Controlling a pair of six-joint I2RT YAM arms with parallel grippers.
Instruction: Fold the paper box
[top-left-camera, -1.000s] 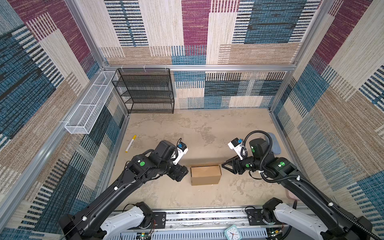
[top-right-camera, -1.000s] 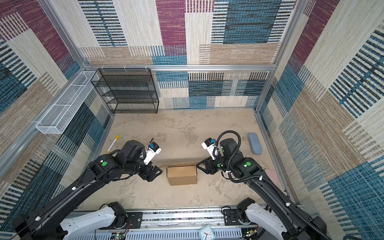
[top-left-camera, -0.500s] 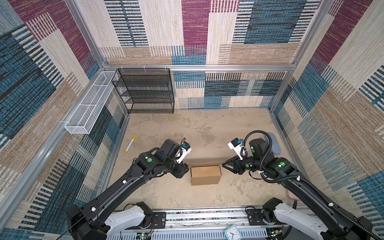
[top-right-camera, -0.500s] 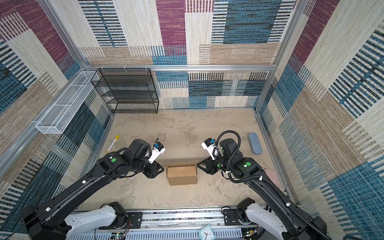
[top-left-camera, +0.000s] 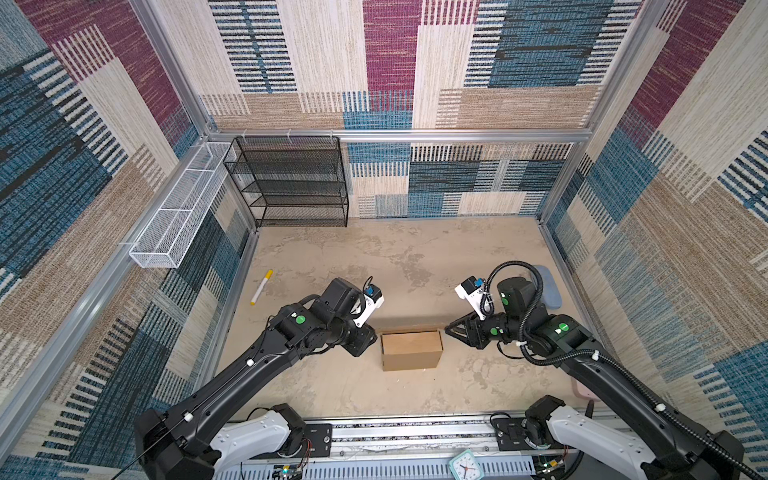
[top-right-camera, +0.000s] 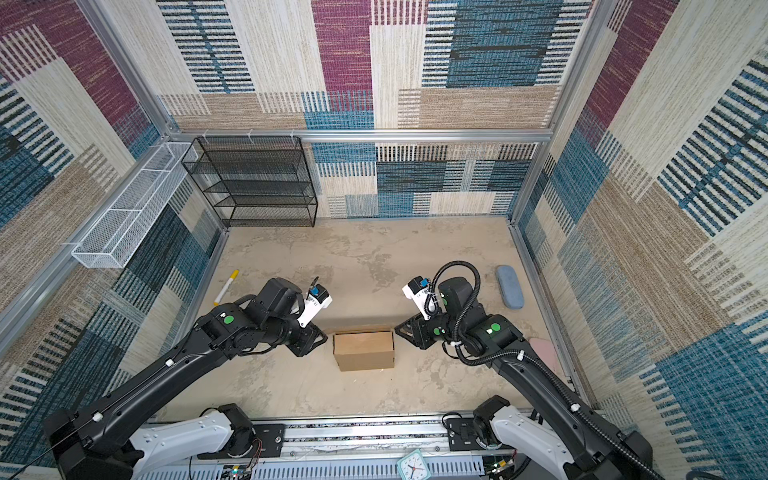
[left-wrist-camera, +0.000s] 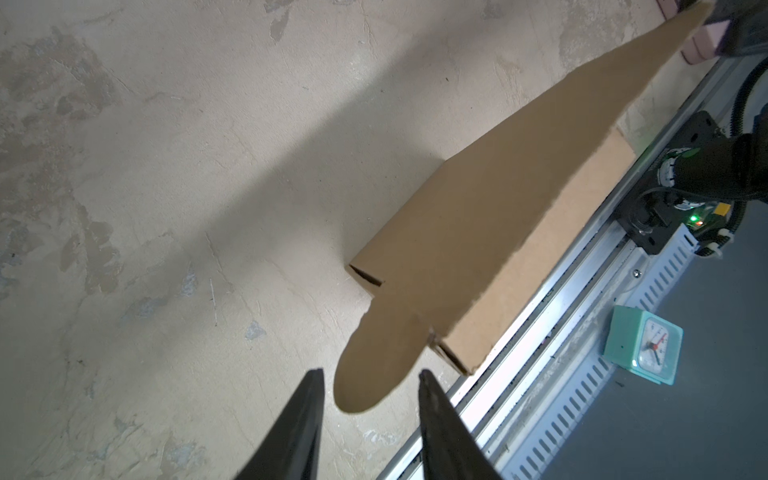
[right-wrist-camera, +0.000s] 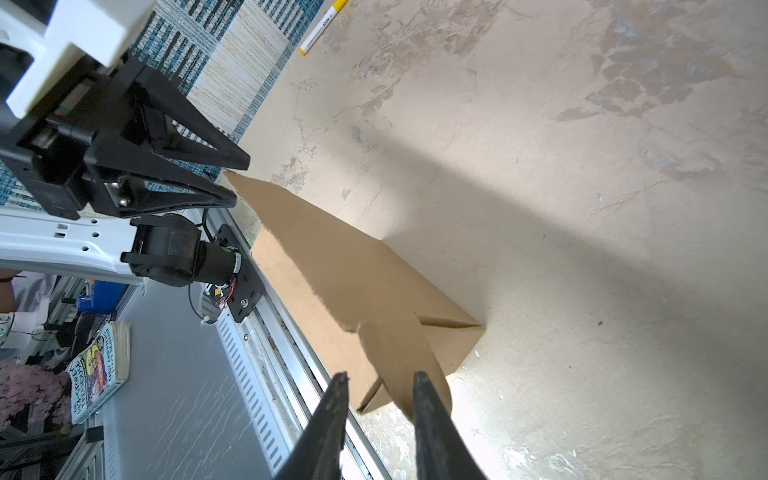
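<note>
the box (top-left-camera: 411, 349) sits on the counter (top-left-camera: 374, 257) between our 2 arms. left gripper (left-wrist-camera: 370, 371) and right gripper (right-wrist-camera: 380, 373) each straddle 1 lid tab (left-wrist-camera: 382, 353), jaws apart, nothing clamped. we judge tab-tucking is in hand: next, pinch both tabs and steer them inside.

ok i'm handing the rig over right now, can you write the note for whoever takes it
Left claw: open, jaws either side of the lid's rounded left tab, not clamped on it.
Right claw: open, straddling the right tab, no firm grip seen.
Paper box: resting on the table, between the two claws.
Done: base and walls formed; lid still standing up at the back.
Left: both end tabs stick out past the box ends; likely tuck them into the sides, then press the lid shut.
</note>
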